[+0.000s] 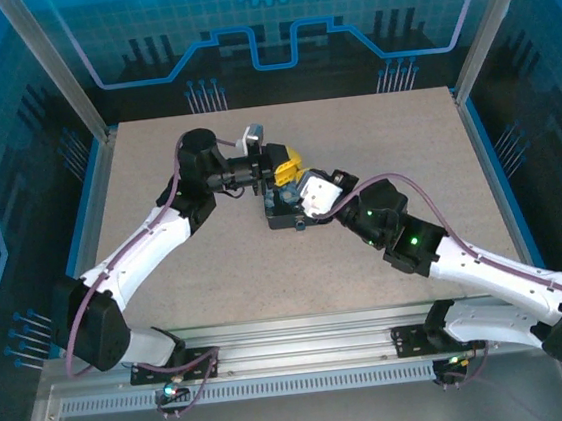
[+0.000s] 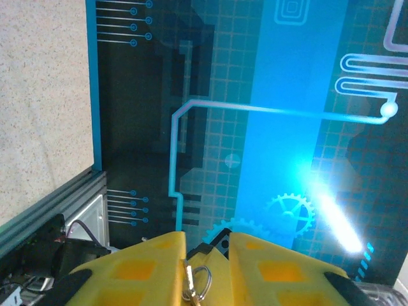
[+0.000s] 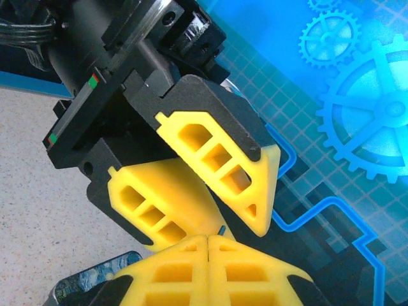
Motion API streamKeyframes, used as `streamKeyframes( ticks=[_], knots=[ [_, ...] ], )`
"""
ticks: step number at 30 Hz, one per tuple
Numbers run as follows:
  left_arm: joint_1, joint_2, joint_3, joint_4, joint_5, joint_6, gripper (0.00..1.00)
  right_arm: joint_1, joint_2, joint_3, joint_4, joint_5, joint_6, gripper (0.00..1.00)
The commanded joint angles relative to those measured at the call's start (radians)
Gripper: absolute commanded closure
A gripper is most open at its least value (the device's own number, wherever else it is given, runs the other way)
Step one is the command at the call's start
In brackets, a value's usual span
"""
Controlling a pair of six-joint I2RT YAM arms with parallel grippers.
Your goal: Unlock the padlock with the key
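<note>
Key ring [image 2: 196, 282] between narrowly parted left jaws, grip unclear | right wrist: right jaws shut

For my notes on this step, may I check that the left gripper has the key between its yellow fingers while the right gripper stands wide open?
Not quite: the right gripper is shut, its yellow fingers pressed together, as the right wrist view shows. The left gripper does have the key between its yellow fingers.

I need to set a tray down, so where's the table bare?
Bare table in the near middle between the left arm and right arm, plus the far right corner. Crowded at centre, where the left tool and right tool meet.
</note>
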Motion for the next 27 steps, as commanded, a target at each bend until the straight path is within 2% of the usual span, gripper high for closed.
streamKeyframes(
  ticks=[1, 7, 9, 10, 14, 18, 21, 24, 27],
  knots=[
    [0.003, 0.002, 0.015, 0.057, 0.038, -0.001, 0.82, 0.026, -0.015, -0.021, -0.024, 0.008, -0.017, 1.0],
    [0.007, 0.007, 0.012, 0.06, 0.044, 0.007, 1.0, 0.027, -0.024, -0.024, -0.048, 0.012, -0.009, 1.0],
    [0.01, 0.006, 0.013, 0.052, 0.042, 0.017, 1.0, 0.027, -0.024, -0.021, -0.057, 0.015, 0.003, 0.99],
    [0.012, 0.002, 0.013, 0.043, 0.032, 0.029, 1.0, 0.026, -0.024, -0.019, -0.061, 0.019, 0.013, 0.92],
    [0.024, -0.022, 0.043, -0.091, -0.012, 0.156, 1.0, 0.005, -0.021, -0.006, -0.115, 0.02, 0.09, 0.77],
    [0.034, -0.038, 0.126, -0.353, -0.081, 0.394, 1.0, -0.038, -0.037, 0.002, -0.19, -0.009, 0.235, 0.63],
    [0.033, -0.05, 0.184, -0.554, -0.193, 0.586, 1.0, -0.058, -0.044, 0.008, -0.258, -0.033, 0.345, 0.6],
    [0.033, -0.07, 0.186, -0.609, -0.277, 0.684, 1.0, -0.094, -0.045, 0.011, -0.318, -0.059, 0.488, 0.44],
    [0.033, -0.072, 0.184, -0.638, -0.325, 0.75, 1.0, -0.165, -0.025, 0.045, -0.39, -0.148, 0.653, 0.3]
  ],
)
